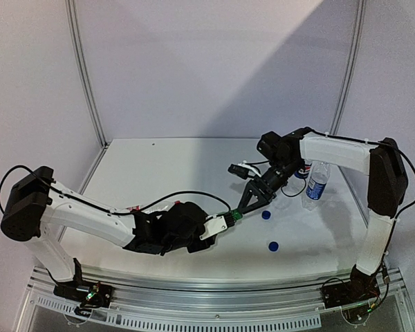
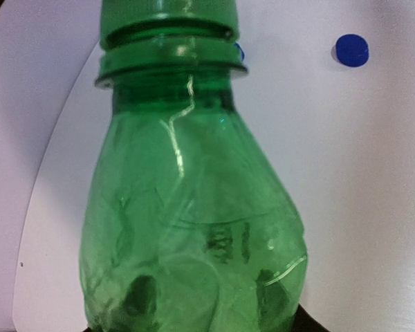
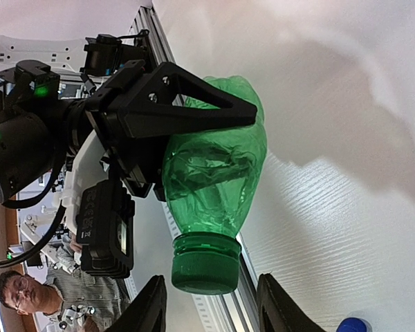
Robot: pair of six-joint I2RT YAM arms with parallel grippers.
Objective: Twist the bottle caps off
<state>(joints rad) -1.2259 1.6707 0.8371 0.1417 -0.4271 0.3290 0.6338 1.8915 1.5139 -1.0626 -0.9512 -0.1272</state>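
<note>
Green bottle: I have the green bottle (image 3: 214, 166) held off the table (image 1: 159, 166), near the middle and between the two arms.
Left gripper: the left gripper (image 1: 223, 222) is clamped on the bottle's body. Through the green plastic in the left wrist view I see its two fingers (image 2: 142, 297) as dark shapes pressed against the base end.
Right gripper: the right gripper (image 3: 213, 282) has its fingers spread, one on each side of the green cap (image 3: 206, 264). Both look just clear of it.
Axis: the bottle's long axis runs from the left gripper up and to the right towards the right gripper, with the cap end leading. It is tilted, with the cap end higher, though the top view shows me only a sliver of green.
Cap: it sits on the neck, above the collar ring.
In the top view: two blue caps (image 1: 265, 215) (image 1: 272, 245) lie loose on the table, right of the bottle. A blue-label bottle (image 1: 317, 181) stands upright under the right forearm.
Only in the right wrist view: the gap between the fingers and the cap.
</note>
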